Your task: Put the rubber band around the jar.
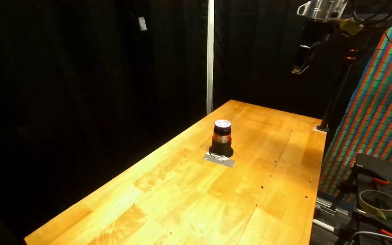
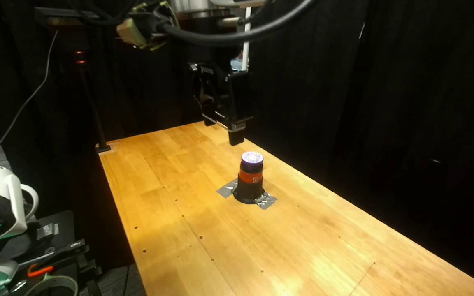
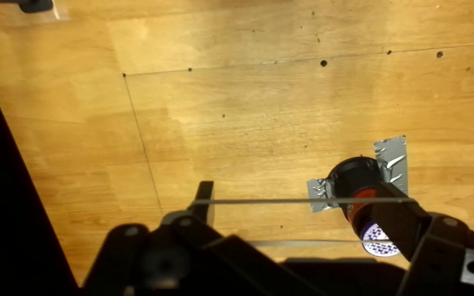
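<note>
Upright dark jar [image 2: 251, 169], taut pale rubber band [image 3: 278, 201] higher, apart

Arm [image 1: 321, 11] aloft — jaws wide apart

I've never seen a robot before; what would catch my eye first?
Probably the dark jar with its pale lid, standing in a black base on the brightly lit wooden table. Above the table hangs the black gripper, a rubber band looped around its spread fingers. An exterior view also shows a colourful checked sheet along its right side.
</note>
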Controlling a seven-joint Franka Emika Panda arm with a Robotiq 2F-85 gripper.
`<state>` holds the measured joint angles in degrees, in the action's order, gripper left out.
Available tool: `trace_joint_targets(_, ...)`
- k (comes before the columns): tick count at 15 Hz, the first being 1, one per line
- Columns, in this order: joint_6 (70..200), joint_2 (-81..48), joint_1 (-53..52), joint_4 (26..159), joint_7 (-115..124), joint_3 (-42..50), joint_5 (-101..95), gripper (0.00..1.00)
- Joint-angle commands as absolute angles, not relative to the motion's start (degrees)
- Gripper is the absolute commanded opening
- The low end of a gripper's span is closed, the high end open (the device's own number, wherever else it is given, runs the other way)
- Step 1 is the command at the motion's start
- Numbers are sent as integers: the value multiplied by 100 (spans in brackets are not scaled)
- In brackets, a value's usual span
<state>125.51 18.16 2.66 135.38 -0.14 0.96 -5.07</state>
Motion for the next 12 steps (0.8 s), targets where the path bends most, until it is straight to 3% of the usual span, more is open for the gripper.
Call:
trace_joint_targets(1,12495,638,-52,12510,-265,56,11,100)
trace_joint_targets(12,11977,-2317,-237,9524,118,-157,115,100)
